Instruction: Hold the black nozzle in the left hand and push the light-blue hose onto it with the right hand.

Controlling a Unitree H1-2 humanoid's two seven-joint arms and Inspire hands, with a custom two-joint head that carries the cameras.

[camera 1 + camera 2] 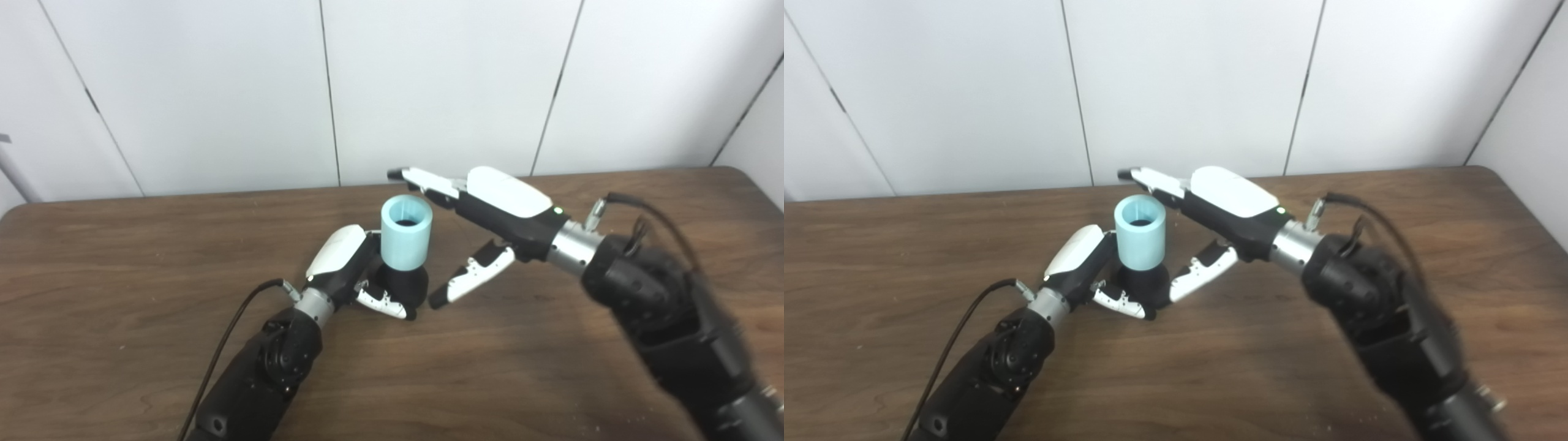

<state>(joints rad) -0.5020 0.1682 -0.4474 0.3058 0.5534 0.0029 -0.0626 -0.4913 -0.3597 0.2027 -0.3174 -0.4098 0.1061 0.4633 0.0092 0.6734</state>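
A light-blue hose piece (406, 233), a short upright cylinder with an open top, sits on the black nozzle (404, 283) on the wooden table (122, 257). My left hand (355, 269) is wrapped around the nozzle's base, its thumb (383, 302) curling round the front. My right hand (484, 226) hovers just right of the hose with fingers spread, not touching it. Its long fingers (422, 179) reach past the hose's top rim and its thumb (468, 278) points down toward the nozzle.
White wall panels (429, 86) stand behind the table's far edge. A black cable (226, 343) trails from the left wrist and another loops (649, 214) over the right forearm. Bare tabletop lies on both sides of the hands.
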